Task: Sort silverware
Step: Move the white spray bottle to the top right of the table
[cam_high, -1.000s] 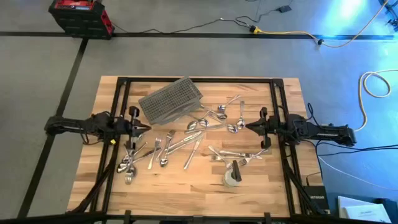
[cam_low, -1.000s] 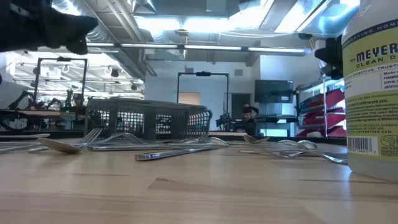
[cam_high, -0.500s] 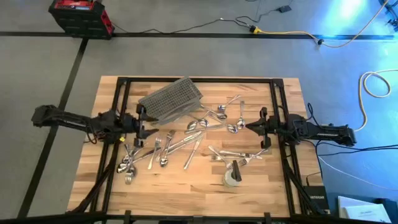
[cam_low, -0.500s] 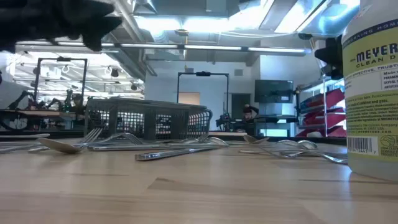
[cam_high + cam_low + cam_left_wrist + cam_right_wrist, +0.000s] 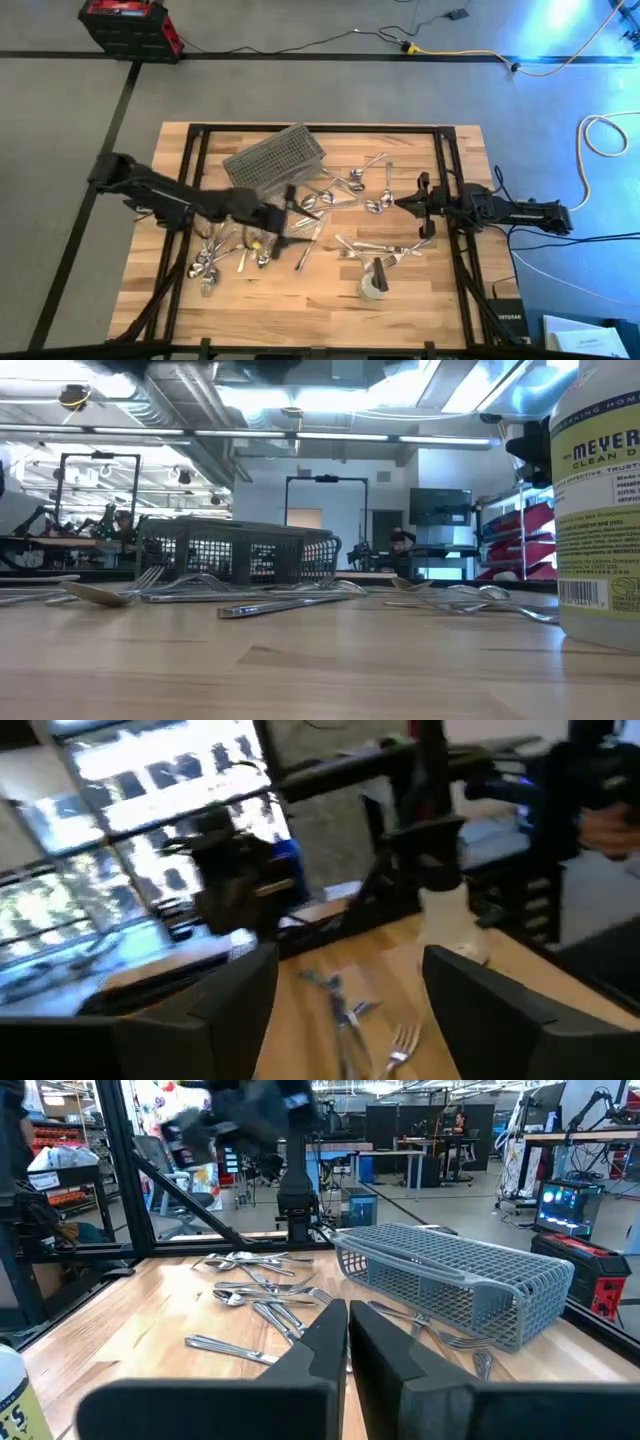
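The silverware, several shiny forks and spoons, lies loose across the wooden table (image 5: 300, 310): one cluster at the left (image 5: 208, 262), one in the middle (image 5: 312, 232) and one toward the right (image 5: 368, 190). My left gripper (image 5: 289, 213) reaches out over the middle cluster. Its fingers stand wide apart in the left wrist view (image 5: 350, 995), with forks (image 5: 348, 1015) on the table beyond them and nothing between them. My right gripper (image 5: 405, 205) waits shut at the table's right side, its fingers together (image 5: 347, 1342).
A gray wire-mesh basket (image 5: 275, 160) lies tilted at the far middle of the table. A white bottle (image 5: 600, 500) stands close to the low camera. Black frame rails (image 5: 447, 170) run along both sides.
My left gripper has swung from the table's left side toward the right, out over the middle cluster of silverware. Its fingers still stand apart. The silverware and my right arm have kept still.
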Motion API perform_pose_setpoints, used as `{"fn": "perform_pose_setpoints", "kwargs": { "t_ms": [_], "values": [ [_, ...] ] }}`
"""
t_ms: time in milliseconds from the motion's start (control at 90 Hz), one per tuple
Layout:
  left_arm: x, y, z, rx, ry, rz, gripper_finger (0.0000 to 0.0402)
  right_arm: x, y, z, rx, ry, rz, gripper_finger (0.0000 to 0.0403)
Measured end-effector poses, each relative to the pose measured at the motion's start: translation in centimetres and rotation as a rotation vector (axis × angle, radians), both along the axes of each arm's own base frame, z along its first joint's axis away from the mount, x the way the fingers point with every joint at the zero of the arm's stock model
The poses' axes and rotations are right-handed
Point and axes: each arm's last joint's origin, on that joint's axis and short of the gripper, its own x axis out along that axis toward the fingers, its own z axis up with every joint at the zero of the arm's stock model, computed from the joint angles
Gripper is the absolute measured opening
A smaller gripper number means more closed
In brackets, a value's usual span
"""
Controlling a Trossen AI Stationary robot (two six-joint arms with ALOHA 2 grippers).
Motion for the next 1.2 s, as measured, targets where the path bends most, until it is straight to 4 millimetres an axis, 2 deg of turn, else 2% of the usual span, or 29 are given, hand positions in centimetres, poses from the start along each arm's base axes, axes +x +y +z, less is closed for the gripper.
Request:
{"fn": "perform_pose_setpoints", "kwargs": {
  "t_ms": [144,267,422,589,889,1078,1200],
  "values": [
    [4.6,-2.0,0.6,0.09,0.051,-0.04,0.0237,0.0,0.0,0.0,0.0,0.0,0.0,0.0001],
    [7.3,-3.6,2.0,0.146,0.113,-0.074,0.0237,0.0,0.0,0.0,0.033,-0.001,0.002,0.0001],
    [9.3,-5.7,4.7,0.201,0.122,-0.124,0.0237,0.1,0.0,-0.1,0.036,0.013,0.003,0.0001],
    [10.4,-7.4,6.8,0.254,0.124,-0.209,0.0237,0.3,0.0,-0.4,0.037,0.054,0.004,0.0001],
    [14.4,-7.5,7.6,0.414,0.204,-0.249,0.0237,0.7,0.0,-1.0,0.041,0.127,0.007,0.0001],
    [17.0,-8.0,5.5,0.522,0.283,-0.288,0.0237,0.9,0.0,-1.3,0.117,0.155,0.004,0.0001],
    [17.3,-8.4,5.7,0.569,0.274,-0.307,0.0237,1.0,0.0,-1.5,0.139,0.179,0.012,0.0001]
  ]
}}
